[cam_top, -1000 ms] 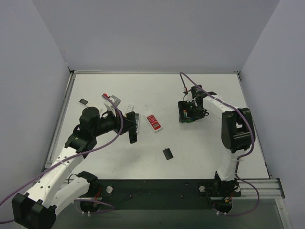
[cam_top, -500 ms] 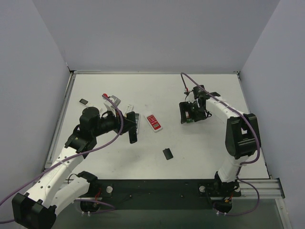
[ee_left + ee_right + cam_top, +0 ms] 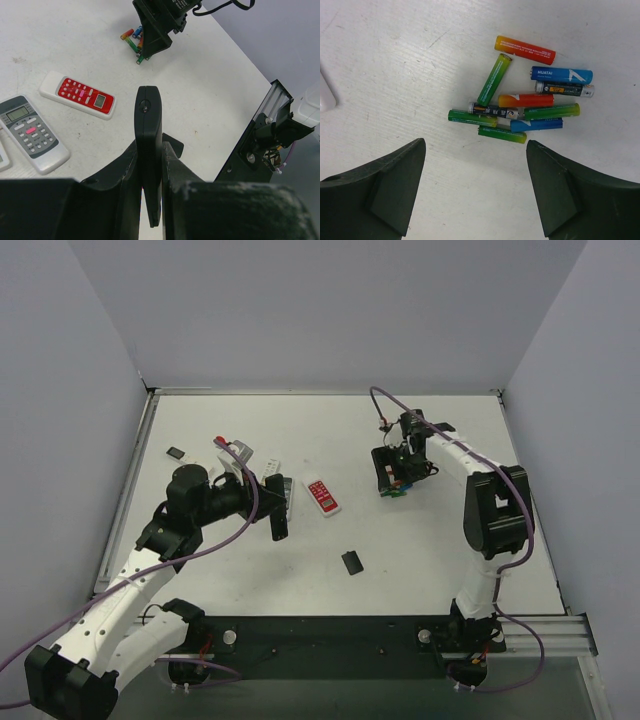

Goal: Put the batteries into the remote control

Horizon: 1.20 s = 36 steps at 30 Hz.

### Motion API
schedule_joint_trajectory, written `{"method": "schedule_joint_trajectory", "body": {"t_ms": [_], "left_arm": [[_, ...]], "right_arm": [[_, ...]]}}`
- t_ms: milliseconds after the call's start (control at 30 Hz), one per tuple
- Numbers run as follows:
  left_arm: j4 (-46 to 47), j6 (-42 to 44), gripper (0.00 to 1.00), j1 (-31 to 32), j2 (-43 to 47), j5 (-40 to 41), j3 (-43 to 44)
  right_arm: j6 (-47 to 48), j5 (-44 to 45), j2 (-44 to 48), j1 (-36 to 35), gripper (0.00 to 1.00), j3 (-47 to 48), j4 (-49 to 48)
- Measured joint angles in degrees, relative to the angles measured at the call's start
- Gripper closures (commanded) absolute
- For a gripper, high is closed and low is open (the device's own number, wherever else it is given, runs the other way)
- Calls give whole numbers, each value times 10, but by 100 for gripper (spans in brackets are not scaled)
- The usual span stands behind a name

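The batteries [image 3: 525,100] are the brightest patch here. Two are orange fading to red, several are green running to yellow at one end, two are blue with white lettering, and two are dark with silver and yellow bands. Under them the surface [image 3: 395,60] is white with faint grey scuffs. The right fingers [image 3: 385,185] are matt dark grey. The left fingers [image 3: 122,172] are black, as is the flat cover [image 3: 148,120] in them. The red-faced remote [image 3: 77,95] has a white shell. The grey-faced remote [image 3: 30,132] shows pale buttons and a pink one. A purple cable [image 3: 373,400] runs along the white arms [image 3: 110,605].
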<state>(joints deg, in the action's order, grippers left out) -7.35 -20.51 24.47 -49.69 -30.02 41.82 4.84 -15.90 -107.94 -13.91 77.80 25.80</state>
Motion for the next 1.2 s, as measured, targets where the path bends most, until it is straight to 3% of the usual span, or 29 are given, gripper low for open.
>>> {"method": "schedule_joint_trajectory", "body": {"t_ms": [733,1200], "left_arm": [[0,0,100,2,0,0,0],[0,0,100,2,1,0,0]], "right_arm": [[11,-6,-52,0,24,2,11],[10,-11,-41,-1,48,-20,10]]}}
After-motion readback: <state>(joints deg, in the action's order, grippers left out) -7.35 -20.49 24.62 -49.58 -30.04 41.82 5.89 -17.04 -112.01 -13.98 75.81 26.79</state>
